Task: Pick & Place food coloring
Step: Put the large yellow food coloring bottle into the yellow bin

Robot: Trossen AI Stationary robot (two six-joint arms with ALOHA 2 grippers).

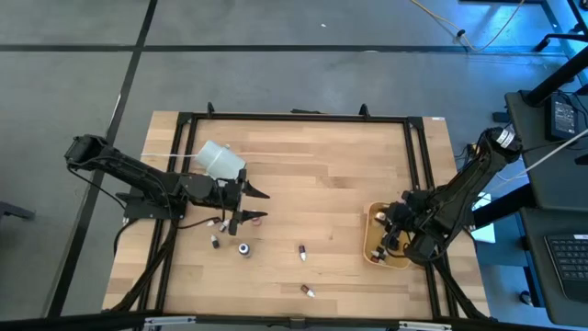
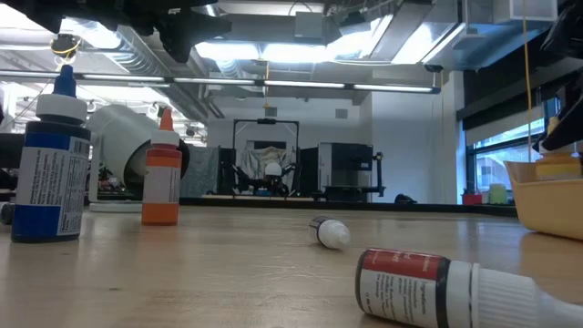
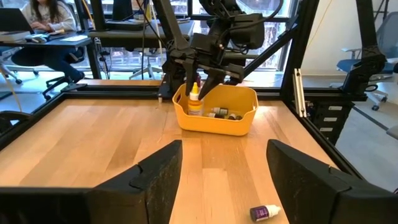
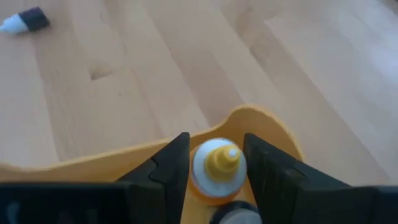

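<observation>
My right gripper (image 1: 393, 232) hangs over the tan tray (image 1: 371, 241) at the table's right, shut on a yellow dropper bottle (image 4: 216, 167) that stands in the tray. Other small bottles (image 3: 225, 114) lie inside the tray. My left gripper (image 1: 252, 208) is open and touches nothing. It is held well above the table at the left-centre, beside the tipped white cup (image 1: 220, 161). Several small bottles are on the wood near it: a blue one (image 2: 50, 173) and an orange one (image 2: 162, 178) stand upright, while a red one (image 2: 428, 287) and a dark one (image 3: 264, 213) lie on their sides. My right gripper pinches the yellow bottle at its shoulder, just under the cap (image 4: 217, 160), one finger on each side. The fingers (image 3: 189, 76) come from above, pointing down. The bottle stays upright with its lower part inside the tray; whether its base rests on the tray floor is hidden.
A black frame (image 1: 294, 117) runs round the table's edges. The wood between the scattered bottles and the tray (image 1: 331, 193) is mostly bare. More bottles lie near the front edge (image 1: 308, 291) and at mid-table (image 1: 301, 250). A person sits at a desk beyond the table (image 3: 43, 15).
</observation>
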